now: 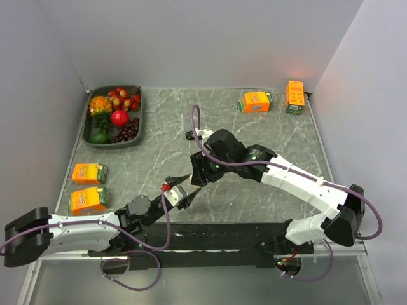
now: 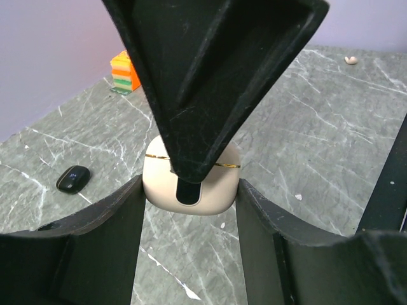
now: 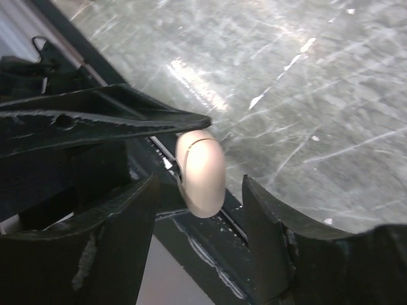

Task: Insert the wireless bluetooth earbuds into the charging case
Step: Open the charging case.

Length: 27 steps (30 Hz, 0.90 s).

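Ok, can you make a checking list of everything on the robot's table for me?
Surface: grey marbled tabletop, white veins.
Job's things: closed cream oval charging case; one white earbud loose on the tabletop.
Clutter: dark green tray of toy fruit; four orange cartons; one black computer mouse.
Grippers: left end effector shut on the case; right end effector open, a finger on either side of it.
Cables: purple cables looping along both arms.
Surroundings: plain pale walls; nothing else seen.

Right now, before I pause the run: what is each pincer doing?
Left pincer: closed on the charging case.
Right pincer: open, straddling the charging case without touching it.
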Available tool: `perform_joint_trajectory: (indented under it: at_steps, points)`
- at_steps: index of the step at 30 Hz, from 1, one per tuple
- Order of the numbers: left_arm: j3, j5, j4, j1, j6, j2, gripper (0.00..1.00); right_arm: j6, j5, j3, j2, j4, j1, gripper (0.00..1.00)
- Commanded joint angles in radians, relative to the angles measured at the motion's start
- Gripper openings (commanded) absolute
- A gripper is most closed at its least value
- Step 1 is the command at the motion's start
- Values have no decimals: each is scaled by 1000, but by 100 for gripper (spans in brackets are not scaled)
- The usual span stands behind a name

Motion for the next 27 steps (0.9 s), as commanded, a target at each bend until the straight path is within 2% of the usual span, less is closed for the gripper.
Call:
perform_joint_trajectory:
  at_steps: [1,4,7,13,19,23,24,26,27]
  points:
    - [25,7,68,-4,-7,-11,1,2,-65,12,-18,54,-6,57]
    - [28,1,74,-6,-9,-9,1,5,-67,9,-15,51,-7,47]
    - [27,-2,78,-6,-12,-12,1,6,-65,5,-11,48,-9,44]
    - [30,-6,79,-6,-15,-23,1,11,-76,-3,8,42,-16,48]
    - [28,-6,81,-4,-21,-32,1,14,-100,-14,17,62,-21,46]
    - [30,-4,78,-4,-26,-32,1,23,-117,-34,5,85,-32,31]
    - [30,-4,76,-6,-30,-32,1,22,-119,-34,3,87,-35,21]
    - [30,-7,75,-6,-33,-31,1,17,-125,-26,3,79,-36,12]
    - [31,-9,71,-6,-35,-29,1,14,-125,-25,3,76,-35,2]
